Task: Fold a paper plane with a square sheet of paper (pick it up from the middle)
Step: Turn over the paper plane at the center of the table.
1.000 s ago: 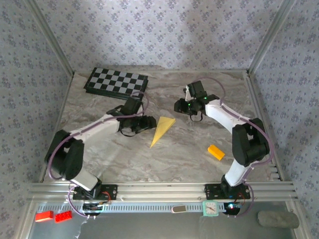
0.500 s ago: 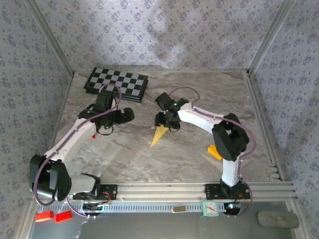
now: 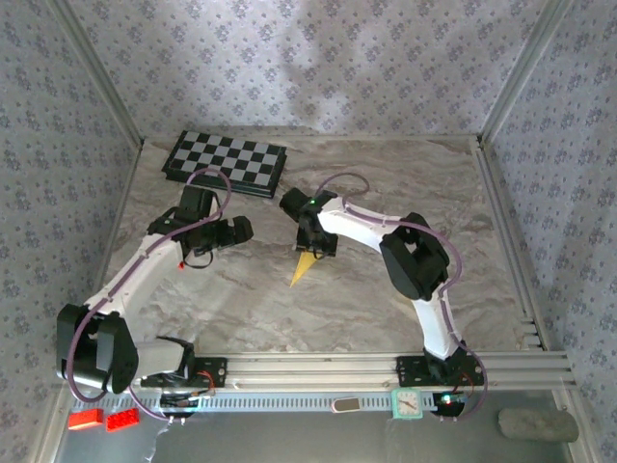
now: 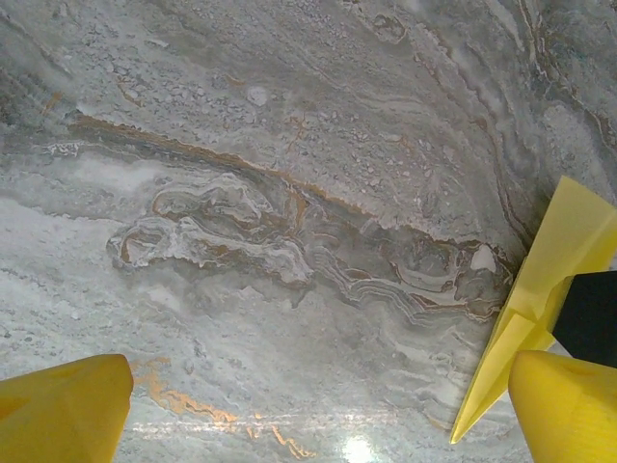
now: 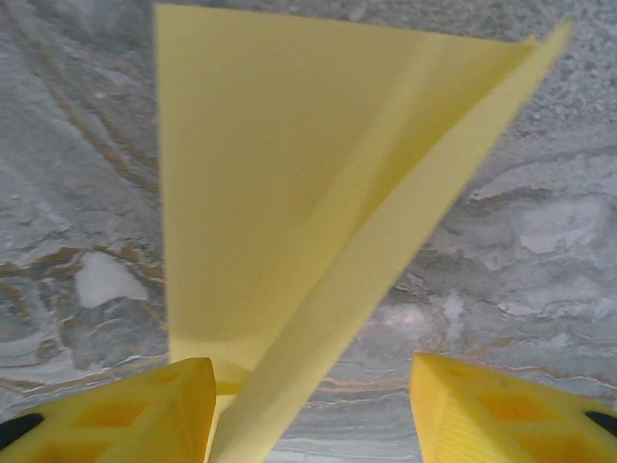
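The right gripper (image 3: 314,245) has slid farther over the wide end of the paper plane (image 3: 302,270), which lies in front of the checkerboard (image 3: 227,162) (off its near right corner). The jaws stand apart astride the yellow dart, one creased wing lifting. The left gripper (image 3: 234,231) gapes wide, in front of the checkerboard.
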